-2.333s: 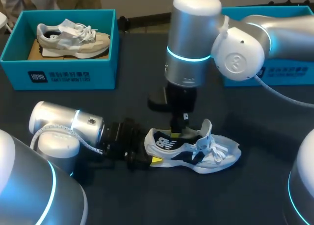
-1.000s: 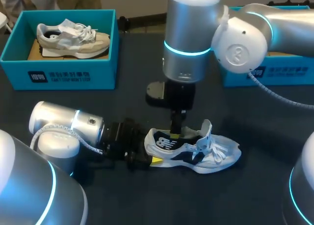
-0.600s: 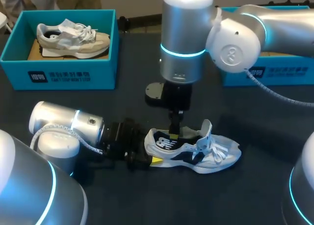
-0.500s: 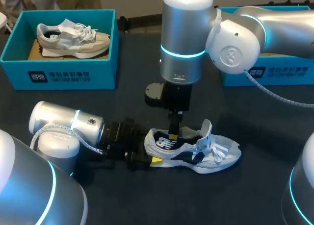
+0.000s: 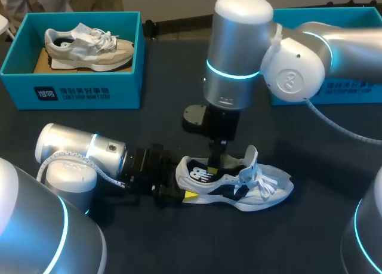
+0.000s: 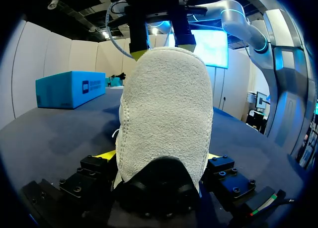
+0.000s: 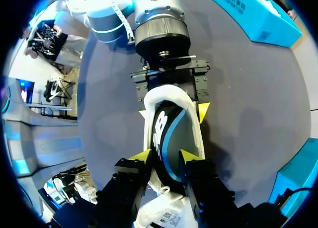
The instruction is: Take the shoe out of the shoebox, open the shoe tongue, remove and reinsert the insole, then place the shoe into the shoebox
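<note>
l hand [image 7: 172, 111] clamps shoe [image 7: 171, 138] (heel end)

The white mesh sneaker [image 5: 234, 189] has navy stripes; the flat desk [image 5: 179, 250] is dark grey; the teal cardboard shoebox [image 5: 77, 90] carries black print.

Looks down past the right claw [image 7: 165, 156], yellow tips spread above the opening of the shoe [image 7: 170, 129] lying on the dark tabletop [image 7: 248, 89]. Ahead, finds the left claw [image 7: 173, 112] pinching the heel from both sides.
</note>
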`<state>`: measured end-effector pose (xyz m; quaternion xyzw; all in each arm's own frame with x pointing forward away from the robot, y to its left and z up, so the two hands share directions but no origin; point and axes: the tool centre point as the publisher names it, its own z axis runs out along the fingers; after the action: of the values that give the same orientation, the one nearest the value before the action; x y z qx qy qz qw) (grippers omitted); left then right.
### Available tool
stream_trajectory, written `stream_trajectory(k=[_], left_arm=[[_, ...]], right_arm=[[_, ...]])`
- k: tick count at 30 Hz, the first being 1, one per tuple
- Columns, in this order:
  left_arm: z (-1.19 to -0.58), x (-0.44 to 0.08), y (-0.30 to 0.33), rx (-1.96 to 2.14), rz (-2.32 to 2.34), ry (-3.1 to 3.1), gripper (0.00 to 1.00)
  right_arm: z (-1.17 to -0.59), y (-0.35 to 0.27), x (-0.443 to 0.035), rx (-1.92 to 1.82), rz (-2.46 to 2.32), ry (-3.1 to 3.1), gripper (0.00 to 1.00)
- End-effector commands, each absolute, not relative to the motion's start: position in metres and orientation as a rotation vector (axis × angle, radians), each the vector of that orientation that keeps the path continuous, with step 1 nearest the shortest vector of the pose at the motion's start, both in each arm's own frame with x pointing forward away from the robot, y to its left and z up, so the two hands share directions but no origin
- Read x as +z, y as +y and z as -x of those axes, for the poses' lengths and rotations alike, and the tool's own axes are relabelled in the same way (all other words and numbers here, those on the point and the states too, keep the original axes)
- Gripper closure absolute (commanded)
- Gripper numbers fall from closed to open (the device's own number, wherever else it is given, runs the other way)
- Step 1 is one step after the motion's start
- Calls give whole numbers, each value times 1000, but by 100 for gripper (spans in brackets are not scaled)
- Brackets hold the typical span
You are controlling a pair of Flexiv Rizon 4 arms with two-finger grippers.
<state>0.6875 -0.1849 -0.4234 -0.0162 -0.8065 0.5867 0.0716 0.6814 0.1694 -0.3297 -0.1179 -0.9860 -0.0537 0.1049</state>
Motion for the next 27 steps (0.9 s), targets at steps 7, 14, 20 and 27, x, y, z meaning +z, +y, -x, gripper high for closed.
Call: stream_trajectory(k=[7,14,20,27], left_arm=[[-688,-425,-185,1763,49,-2425,100],[-688,-425,-185,1763,49,-2425,100],[-688,-425,-185,1763,49,-2425,100],[-688,-425,-185,1763,49,-2425,100]], right_arm=[[-684,172,-341,-197,353,-2858,67],[-682,170,-347,-211,353,-2835,70],[-680,168,-352,-262,313,-2824,82],[-678,162,-351,-344,212,-2838,100]])
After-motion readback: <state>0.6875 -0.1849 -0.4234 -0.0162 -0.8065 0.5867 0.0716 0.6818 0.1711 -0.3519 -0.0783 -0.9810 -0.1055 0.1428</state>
